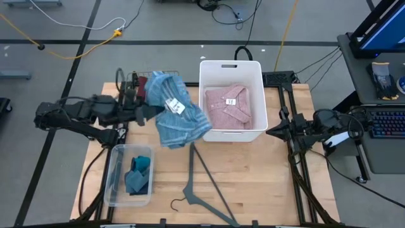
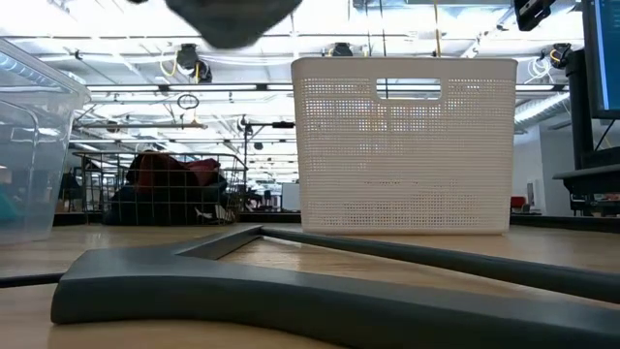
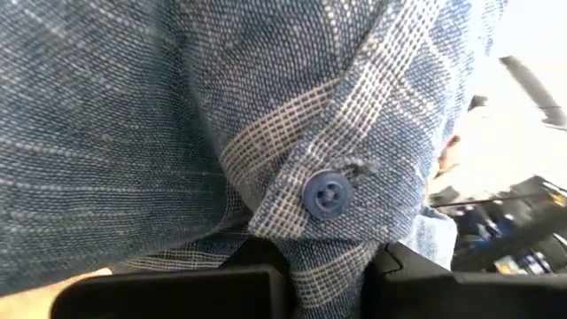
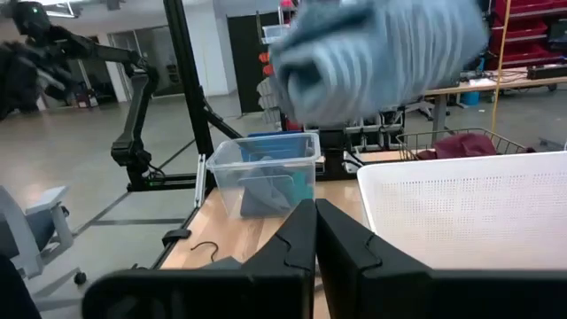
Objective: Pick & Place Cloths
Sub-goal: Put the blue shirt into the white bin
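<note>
A light-blue striped shirt (image 1: 178, 113) hangs in the air between a wire basket (image 1: 130, 83) at the far left and a white basket (image 1: 256, 76), with my left gripper (image 1: 147, 113) shut on it. In the white basket lies a pink collared shirt (image 1: 228, 104). A maroon garment (image 2: 170, 174) sits in the wire basket. Small teal and blue pieces (image 1: 139, 174) lie in a clear bin (image 1: 114, 190). My right gripper (image 1: 272, 132) waits shut at the table's right edge, touching nothing. My left gripper pinches a bunched fold of the striped shirt's buttoned edge (image 3: 326, 257), just below a blue button (image 3: 328, 193), between its two fingers. The fingers come roughly level from the table's left. The shirt hangs slack, its lowest part (image 2: 232, 19) well clear of the table.
A grey clothes hanger (image 1: 202, 183) lies on the wooden table near the front middle, between the clear bin and the bare right half. The white basket stands at the far middle, close to the hanging shirt.
</note>
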### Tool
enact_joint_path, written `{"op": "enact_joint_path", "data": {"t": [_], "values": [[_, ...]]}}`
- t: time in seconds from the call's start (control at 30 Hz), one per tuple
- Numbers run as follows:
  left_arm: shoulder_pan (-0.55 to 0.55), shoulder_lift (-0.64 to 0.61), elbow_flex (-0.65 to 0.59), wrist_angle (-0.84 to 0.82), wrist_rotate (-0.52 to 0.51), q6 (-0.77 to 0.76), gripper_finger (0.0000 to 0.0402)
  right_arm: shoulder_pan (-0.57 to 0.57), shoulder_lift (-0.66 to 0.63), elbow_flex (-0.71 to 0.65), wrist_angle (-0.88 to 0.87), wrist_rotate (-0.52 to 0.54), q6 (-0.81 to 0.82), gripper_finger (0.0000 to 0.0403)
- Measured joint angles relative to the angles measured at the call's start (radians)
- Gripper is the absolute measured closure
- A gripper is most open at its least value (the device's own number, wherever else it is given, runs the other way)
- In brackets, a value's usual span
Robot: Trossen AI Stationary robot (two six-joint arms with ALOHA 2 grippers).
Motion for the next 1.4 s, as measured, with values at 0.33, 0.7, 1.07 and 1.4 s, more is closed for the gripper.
{"op": "enact_joint_path", "data": {"t": [0.33, 0.7, 1.07, 1.4], "values": [[0.000, 0.019, 0.002, 0.445, 0.232, 0.575, 0.0356, 0.000, 0.000, 0.000, -0.006, 0.000, -0.008, 0.0403], [0.000, 0.048, 0.002, 0.845, 0.731, 0.884, 0.0356, 0.000, 0.000, 0.000, -0.007, 0.001, -0.038, 0.0403], [0.000, 0.079, 0.002, 0.934, 0.876, 0.972, 0.0356, 0.000, 0.000, 0.000, -0.008, 0.001, -0.038, 0.0403], [0.009, 0.174, 0.002, 0.964, 0.530, 0.875, 0.0356, 0.000, 0.000, 0.000, -0.010, 0.001, -0.038, 0.0403]]}}
